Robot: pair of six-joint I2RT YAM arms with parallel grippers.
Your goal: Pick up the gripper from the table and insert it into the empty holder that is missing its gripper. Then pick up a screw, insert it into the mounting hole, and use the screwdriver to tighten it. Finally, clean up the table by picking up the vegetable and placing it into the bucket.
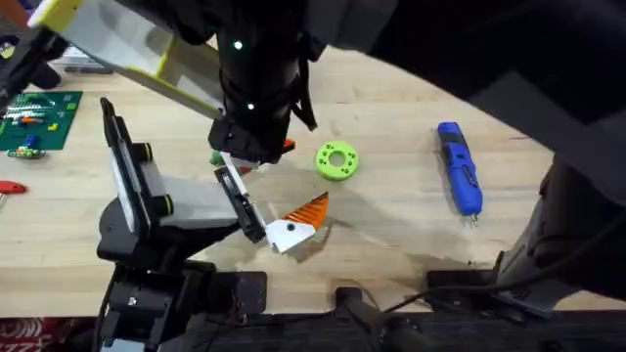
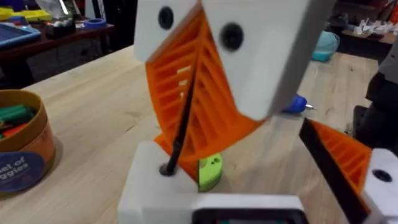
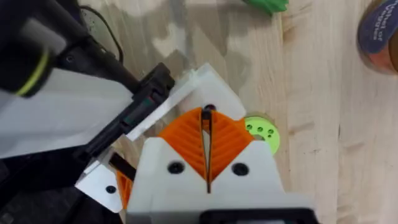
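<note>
The holder (image 1: 186,200), a white angled arm on a black stand, lies at the left. In the left wrist view two orange ribbed fingers on white blocks stand wide apart, so my left gripper (image 2: 255,149) is open. One is the gripper (image 2: 152,186), with a mounting hole in its block. Its twin (image 2: 348,162) sits at the holder's near end (image 1: 293,225). My right gripper (image 3: 206,115) hangs over the gripper's block, shut on a thin black screw (image 2: 177,134) whose tip meets the hole. The blue screwdriver (image 1: 460,171) lies to the right. Green vegetable (image 3: 267,5) and bucket (image 3: 379,37) lie beyond.
A lime-green ring (image 1: 337,161) lies just right of my right gripper (image 1: 269,147). A green circuit board (image 1: 39,117) sits at the far left, under a yellow-and-white bar (image 1: 127,49). Bare wood lies between the ring and the screwdriver. The right arm spans the upper right.
</note>
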